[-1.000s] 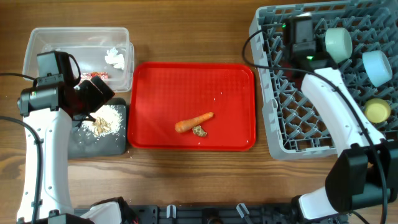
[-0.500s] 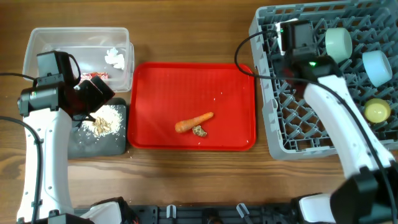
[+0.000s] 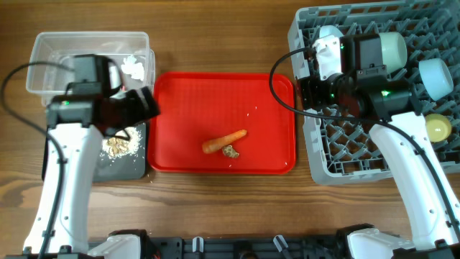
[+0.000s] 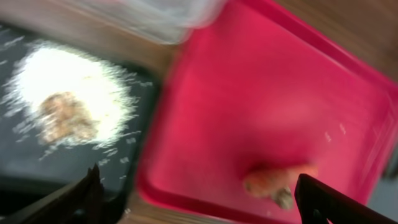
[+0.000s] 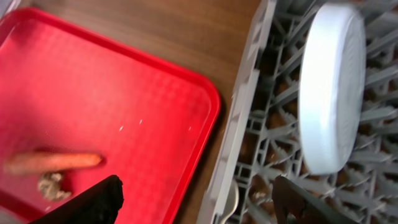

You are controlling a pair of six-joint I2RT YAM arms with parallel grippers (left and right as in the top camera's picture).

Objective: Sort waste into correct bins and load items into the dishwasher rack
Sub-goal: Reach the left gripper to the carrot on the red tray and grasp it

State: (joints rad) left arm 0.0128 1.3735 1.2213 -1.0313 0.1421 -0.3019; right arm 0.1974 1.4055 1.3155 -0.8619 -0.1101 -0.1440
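**Left gripper** (image 3: 144, 106) hangs released and empty at the black tray (image 3: 126, 167) edge. In its wrist view, rice-like crumbs (image 4: 68, 109) lie left; carrot piece (image 3: 224, 141) and brown lump (image 3: 231, 152) lie right on the red tray (image 3: 215, 93).

**Right gripper** (image 5: 198, 190) is spread and empty over the dishwasher rack (image 3: 316, 162) rim, with a pale bowl (image 5: 329, 87) to its right.

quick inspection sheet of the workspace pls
surface: wooden table, no spills seen
job's things: carrot piece and brown lump on red tray; tissue in clear tub; crumbs on black tray; mint bowl, pale blue bowl, yellow cup in rack
clutter: nothing seen
grippers: left gripper and right gripper open, empty
cables: black cable loops over red tray's corner
surroundings: nothing seen
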